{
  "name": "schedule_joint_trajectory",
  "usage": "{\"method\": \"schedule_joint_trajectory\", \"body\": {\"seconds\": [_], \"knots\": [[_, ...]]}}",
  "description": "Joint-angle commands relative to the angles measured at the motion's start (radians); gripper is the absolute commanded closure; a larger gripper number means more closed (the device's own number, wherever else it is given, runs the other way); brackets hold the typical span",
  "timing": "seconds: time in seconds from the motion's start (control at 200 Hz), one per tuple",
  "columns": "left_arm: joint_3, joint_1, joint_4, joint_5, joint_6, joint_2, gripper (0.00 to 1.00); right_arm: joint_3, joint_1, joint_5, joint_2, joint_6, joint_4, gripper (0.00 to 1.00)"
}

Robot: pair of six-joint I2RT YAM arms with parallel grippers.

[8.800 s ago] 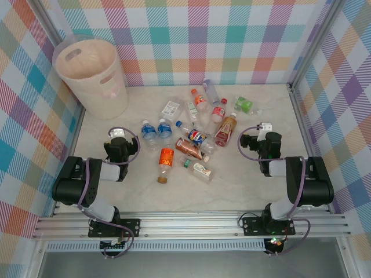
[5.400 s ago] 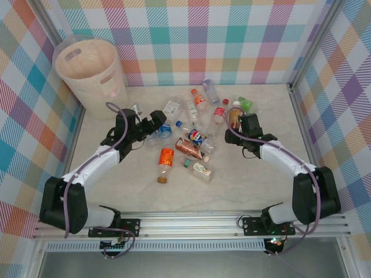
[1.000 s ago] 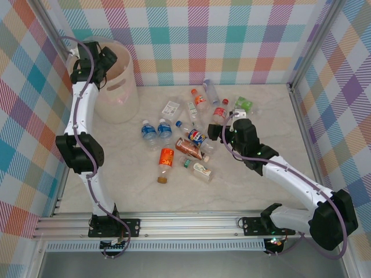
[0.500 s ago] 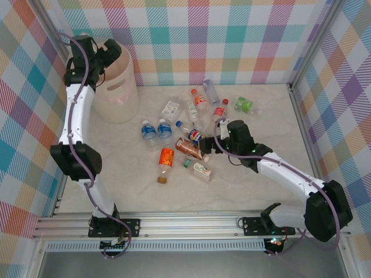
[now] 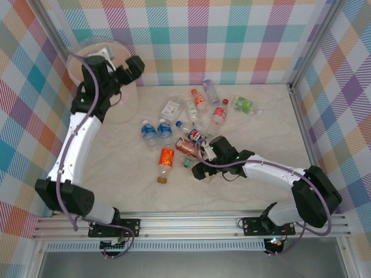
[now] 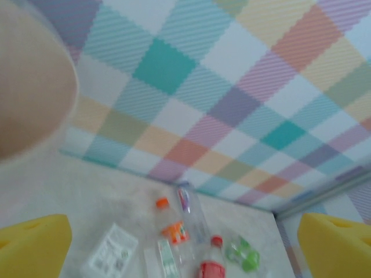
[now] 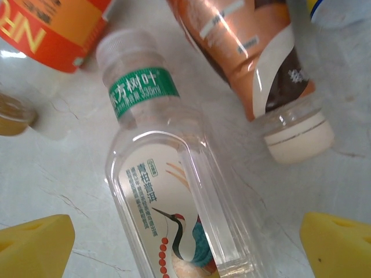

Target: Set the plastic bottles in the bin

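Several plastic bottles lie in the middle of the table, among them two blue-labelled ones [image 5: 156,130] and an orange-labelled one [image 5: 166,159]. My right gripper [image 5: 199,169] [image 7: 185,246] is low over a clear bottle with a crane label [image 7: 174,197]. It is open, with one yellow fingertip [image 7: 35,246] on each side of the bottle, apart from it. A brown-labelled bottle [image 7: 255,63] lies just beyond. My left gripper [image 5: 130,78] [image 6: 185,246] hangs high beside the cream bin [image 5: 87,49] [image 6: 29,98], open and empty, facing the far bottles [image 6: 174,229].
A flat white packet [image 5: 171,108] [image 6: 113,252] lies among the far bottles. A red-labelled bottle [image 5: 219,111] and a green one [image 5: 243,105] lie at the back right. Checked walls close in the table on three sides. My left arm crosses in front of the bin.
My left gripper has swung from over the bin's mouth out to its right side. My right gripper has moved left and nearer, down over the crane-label bottle.
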Motion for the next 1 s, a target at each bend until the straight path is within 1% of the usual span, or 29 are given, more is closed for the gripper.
{"method": "schedule_joint_trajectory", "body": {"seconds": [0.0,0.065,0.135,0.21,0.305,0.375,0.48,0.675,0.745,0.825,0.945,1.0], "knots": [[-0.138,-0.074,0.048,-0.021,-0.077,-0.124,0.0,-0.021,0.026,0.057,0.022,0.019,-0.013,0.01],[-0.203,-0.109,0.045,-0.034,-0.102,-0.17,0.0,-0.025,0.036,0.074,0.034,0.019,-0.012,0.02],[-0.239,-0.13,-0.022,-0.053,-0.125,-0.201,0.0,-0.031,0.047,0.09,0.044,0.016,-0.011,0.04],[-0.291,-0.135,-0.088,-0.08,-0.164,-0.234,0.0,-0.042,0.058,0.087,0.05,0.017,0.0,0.06],[-0.376,-0.135,-0.116,-0.12,-0.198,-0.277,0.0,-0.05,0.081,0.101,0.065,0.018,0.008,0.07],[-0.398,-0.135,-0.154,-0.141,-0.204,-0.283,0.0,-0.046,0.111,0.152,0.076,0.019,0.002,0.08],[-0.415,-0.135,-0.178,-0.126,-0.201,-0.272,0.0,-0.042,0.148,0.208,0.094,0.004,0.02,0.11],[-0.425,-0.135,-0.188,-0.087,-0.196,-0.233,0.0,-0.031,0.175,0.243,0.149,-0.001,0.04,0.15],[-0.425,-0.135,-0.187,-0.086,-0.192,-0.223,0.0,-0.032,0.187,0.264,0.162,-0.003,0.049,0.2],[-0.425,-0.135,-0.189,-0.088,-0.187,-0.213,0.0,-0.039,0.202,0.28,0.157,-0.006,0.062,0.27],[-0.431,-0.135,-0.189,-0.094,-0.187,-0.202,0.0,-0.042,0.21,0.276,0.103,-0.01,0.077,0.37],[-0.442,-0.135,-0.167,-0.072,-0.179,-0.2,0.0,-0.041,0.209,0.278,0.069,-0.011,0.078,0.4]]}}
